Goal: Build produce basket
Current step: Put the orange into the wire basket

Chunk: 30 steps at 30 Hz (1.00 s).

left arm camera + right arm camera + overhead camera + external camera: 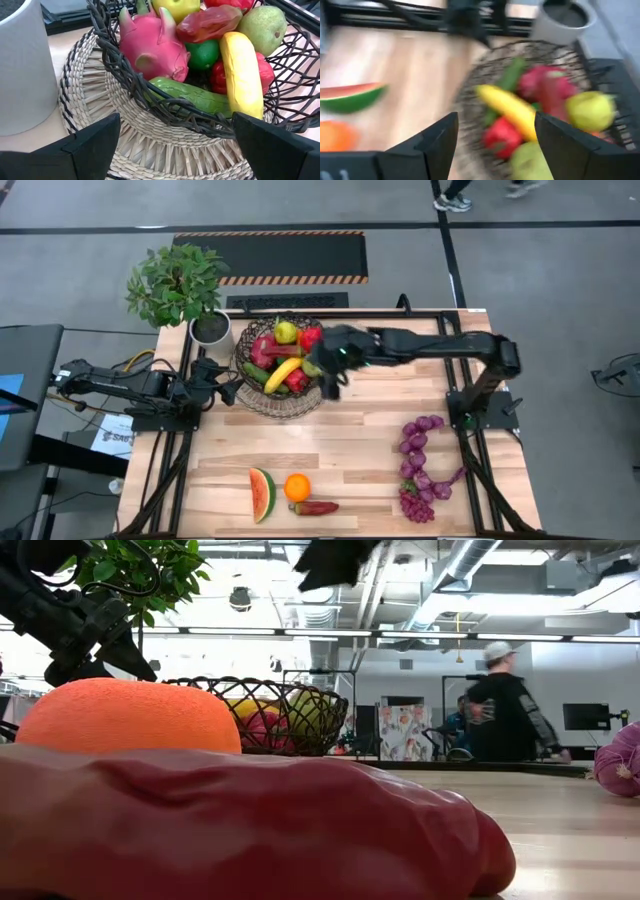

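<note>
The right gripper (331, 376) hangs over the basket (262, 402) edge with its fingers apart and empty. The left gripper (226, 386), also apart, waits beside the basket, which holds a banana (281, 374) and dragon fruit (150, 45). Watermelon slice (261, 494), orange (297, 487) and grapes (418, 470) lie on the table (350, 440).

2 matte black jointed arms; the left arm (120, 383) trails yellow cables, each gripper has blocky dark fingers (90, 145).

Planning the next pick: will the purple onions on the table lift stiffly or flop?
The purple onions lie in a long curved string, so they will probably flop and dangle if gripped at one end. The rounded bulbs may slip between fingers.
</note>
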### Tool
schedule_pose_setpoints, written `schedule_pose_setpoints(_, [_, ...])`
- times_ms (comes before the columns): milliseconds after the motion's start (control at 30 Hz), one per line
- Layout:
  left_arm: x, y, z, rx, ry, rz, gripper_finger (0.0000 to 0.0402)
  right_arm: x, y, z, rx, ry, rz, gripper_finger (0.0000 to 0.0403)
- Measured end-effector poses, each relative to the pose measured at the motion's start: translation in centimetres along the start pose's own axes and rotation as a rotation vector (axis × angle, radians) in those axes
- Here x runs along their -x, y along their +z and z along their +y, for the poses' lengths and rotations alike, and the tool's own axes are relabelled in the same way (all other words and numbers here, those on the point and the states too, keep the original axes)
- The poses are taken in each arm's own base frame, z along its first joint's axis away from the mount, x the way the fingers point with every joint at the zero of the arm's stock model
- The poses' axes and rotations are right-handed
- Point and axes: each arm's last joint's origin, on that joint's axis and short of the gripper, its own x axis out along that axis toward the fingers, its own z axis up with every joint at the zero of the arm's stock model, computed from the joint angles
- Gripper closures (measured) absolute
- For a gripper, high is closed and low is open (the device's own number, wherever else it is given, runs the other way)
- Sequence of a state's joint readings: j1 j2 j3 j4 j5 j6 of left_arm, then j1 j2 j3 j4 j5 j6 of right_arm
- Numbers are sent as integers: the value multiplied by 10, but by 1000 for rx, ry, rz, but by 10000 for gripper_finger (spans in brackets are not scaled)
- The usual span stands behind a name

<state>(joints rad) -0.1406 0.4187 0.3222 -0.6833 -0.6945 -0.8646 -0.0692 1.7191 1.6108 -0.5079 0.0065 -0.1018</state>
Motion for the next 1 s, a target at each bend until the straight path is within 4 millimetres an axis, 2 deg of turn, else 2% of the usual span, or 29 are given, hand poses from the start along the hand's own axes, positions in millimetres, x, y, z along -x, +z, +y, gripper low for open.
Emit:
schedule_pose_setpoints(133, [0, 0, 0, 0, 0, 0, 34, 30, 4, 44, -49, 104, 20, 119])
schedule_pose_setpoints(233, [0, 0, 0, 0, 0, 0, 34, 37, 5, 83, -45, 190, 9, 119])
schedule_pose_setpoints(300, [0, 0, 0, -2, 0, 0, 34, 32, 5, 111, -16, 224, -17, 119])
schedule_pose_setpoints(433, [0, 0, 0, -13, 0, 0, 34, 8, 0, 161, 38, 252, -77, 119])
schedule_pose_setpoints(567, [0, 0, 0, -16, 1, 1, 34, -31, -9, 194, 63, 283, -164, 119])
schedule_pose_setpoints(800, [0, 0, 0, -31, -4, 5, 34, -101, -35, 211, 15, 288, -232, 119])
schedule_pose_setpoints(933, [0, 0, 0, -32, -4, 5, 34, -128, -59, 219, -26, 315, -152, 119])
schedule_pose_setpoints(1000, [0, 0, 0, -33, -3, 6, 34, -135, -68, 224, -57, 355, -112, 119])
